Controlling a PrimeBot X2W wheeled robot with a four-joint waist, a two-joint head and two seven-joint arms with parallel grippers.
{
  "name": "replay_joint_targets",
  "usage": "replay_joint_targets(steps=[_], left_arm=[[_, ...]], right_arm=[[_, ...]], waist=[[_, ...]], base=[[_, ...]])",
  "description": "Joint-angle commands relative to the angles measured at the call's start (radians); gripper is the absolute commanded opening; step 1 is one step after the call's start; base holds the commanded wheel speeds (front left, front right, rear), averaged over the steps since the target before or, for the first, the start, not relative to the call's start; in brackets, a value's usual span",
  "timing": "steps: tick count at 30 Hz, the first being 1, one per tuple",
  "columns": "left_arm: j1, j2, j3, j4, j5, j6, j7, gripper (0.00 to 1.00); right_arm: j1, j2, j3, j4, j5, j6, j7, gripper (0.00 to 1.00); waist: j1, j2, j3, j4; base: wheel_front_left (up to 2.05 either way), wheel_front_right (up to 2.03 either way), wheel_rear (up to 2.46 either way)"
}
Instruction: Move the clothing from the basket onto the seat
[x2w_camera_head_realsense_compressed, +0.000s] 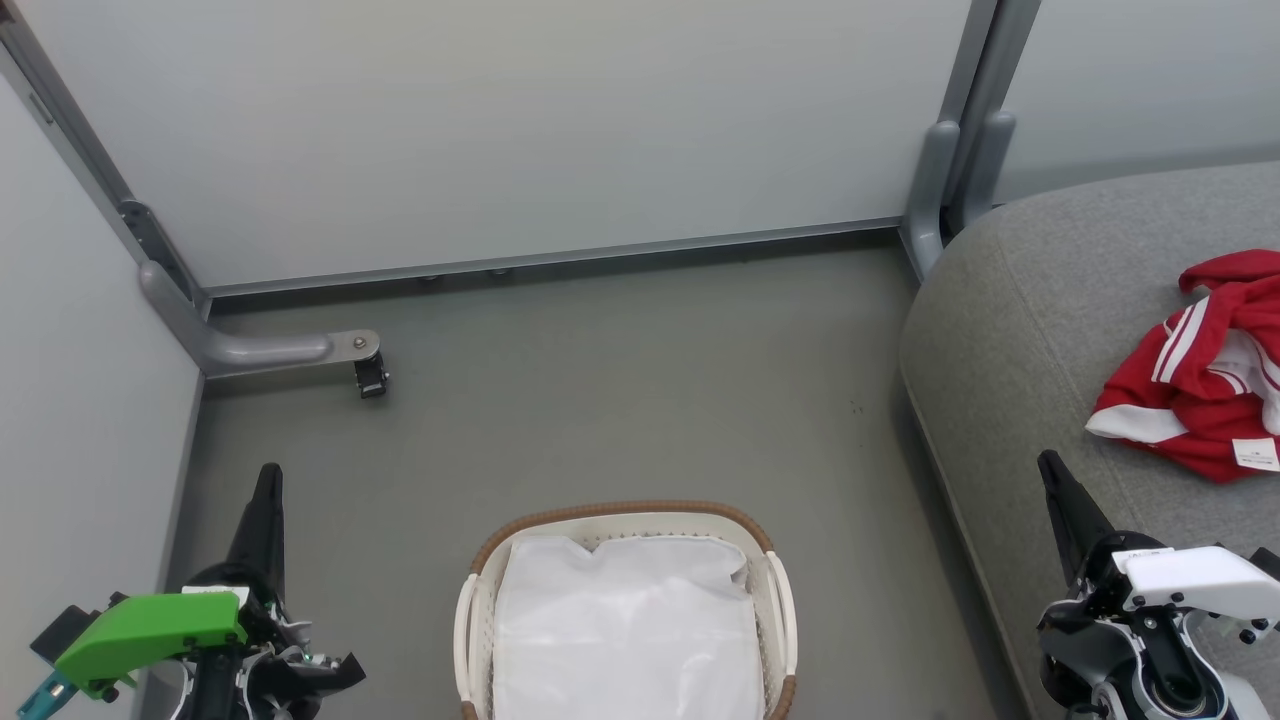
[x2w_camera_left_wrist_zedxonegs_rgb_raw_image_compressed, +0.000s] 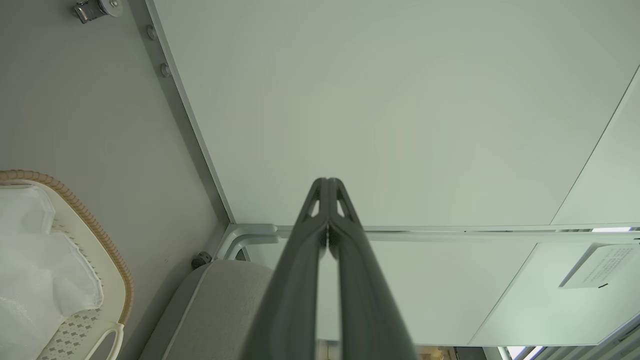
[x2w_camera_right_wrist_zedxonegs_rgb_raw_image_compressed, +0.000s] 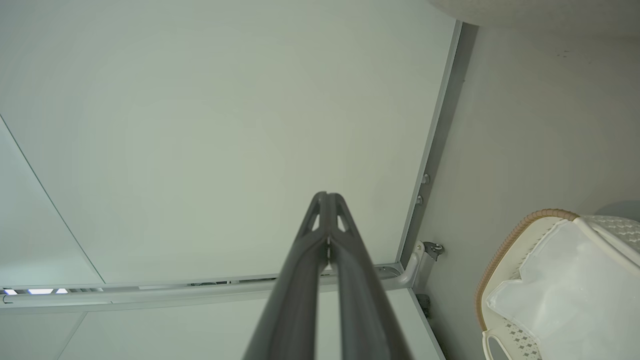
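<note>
Head view: clothing (x2w_camera_head_realsense_compressed: 1200, 385) crumpled on seat (x2w_camera_head_realsense_compressed: 1010, 330), white-trimmed end facing basket (x2w_camera_head_realsense_compressed: 620, 510).

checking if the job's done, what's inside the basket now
Inside the basket lies a white liner covering its floor. The red clothing sits on the grey seat instead. Anything beneath the liner is hidden.

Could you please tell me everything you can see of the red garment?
The red garment lies crumpled on the grey seat, at the head view's right edge, which cuts it off. It looks like soft sports fabric, with white stripes, white trim and a small white label showing. Only the seat touches it.
</note>
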Motion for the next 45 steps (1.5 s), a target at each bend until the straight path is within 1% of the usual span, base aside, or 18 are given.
replay_joint_targets(steps=[1, 45], left_arm=[[-0.01, 0.007, 0.002, -0.001, -0.003, -0.006, 0.005, 0.0], [-0.01, 0.007, 0.002, -0.001, -0.004, -0.006, 0.004, 0.0]], right_arm=[[-0.007, -0.006, -0.002, -0.004, 0.004, 0.0, 0.003, 0.0], [-0.007, -0.006, -0.002, -0.004, 0.004, 0.0, 0.003, 0.0]], waist=[[0.0, 0.0, 0.0, 0.0], [0.0, 0.0, 0.0, 0.0]], base=[[0.0, 0.0, 0.0], [0.0, 0.0, 0.0]])
